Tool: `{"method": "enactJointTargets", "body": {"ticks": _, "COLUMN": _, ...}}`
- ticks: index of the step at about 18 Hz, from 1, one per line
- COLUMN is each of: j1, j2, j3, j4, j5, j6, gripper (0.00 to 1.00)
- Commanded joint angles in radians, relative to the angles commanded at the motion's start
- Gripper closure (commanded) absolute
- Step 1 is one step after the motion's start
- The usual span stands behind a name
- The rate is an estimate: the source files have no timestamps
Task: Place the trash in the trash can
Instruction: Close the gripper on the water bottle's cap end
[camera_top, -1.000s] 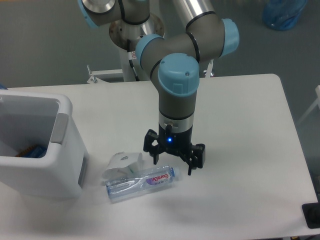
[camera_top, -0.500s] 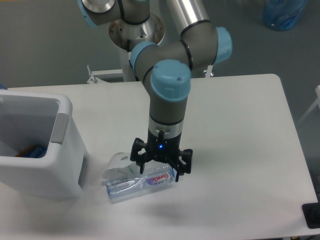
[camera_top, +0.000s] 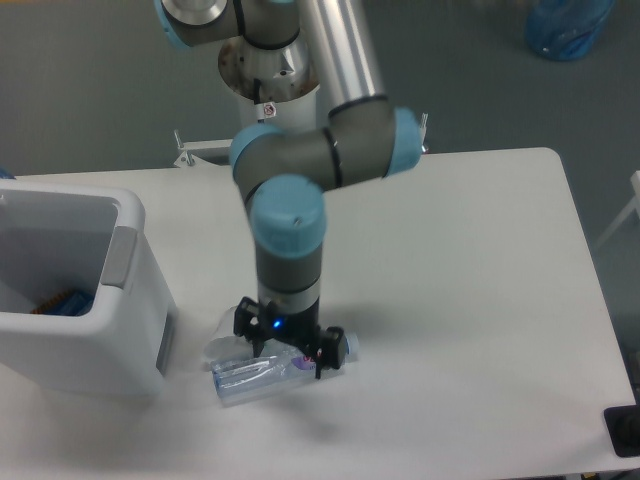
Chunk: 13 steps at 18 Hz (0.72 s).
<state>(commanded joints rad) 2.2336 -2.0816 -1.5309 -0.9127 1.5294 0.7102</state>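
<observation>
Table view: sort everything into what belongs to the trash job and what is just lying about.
Job:
crushed bottle
crumpled wrapper
trash can
gripper, open over the bottle

Lying about:
blue bag on the floor
black object at the table's right edge

We see a white table (camera_top: 480, 300) with rounded corners filling most of the view, and beyond it a plain grey floor (camera_top: 90, 90). At the top right corner, on that floor, sits a blue translucent bag (camera_top: 568, 25), cut off by the frame's upper edge. A small black object (camera_top: 624, 432) shows at the table's lower right edge; we cannot tell what it is. Behind the table's far edge, to the left, a white metal bracket (camera_top: 205, 150) with a bolt lies low against the floor. A thin white edge (camera_top: 634, 200) peeks in at the far right.
</observation>
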Motion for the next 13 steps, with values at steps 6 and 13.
{"method": "enactJointTargets", "body": {"ticks": 6, "j1": -0.025, "j2": -0.041, "j3": 0.021, "j4": 0.009, "j5": 0.011, "j6": 0.078, "gripper": 0.0}}
{"method": "enactJointTargets", "body": {"ticks": 13, "j1": -0.058, "j2": -0.072, "j3": 0.011, "j4": 0.0, "j5": 0.012, "j6": 0.239, "gripper": 0.0}}
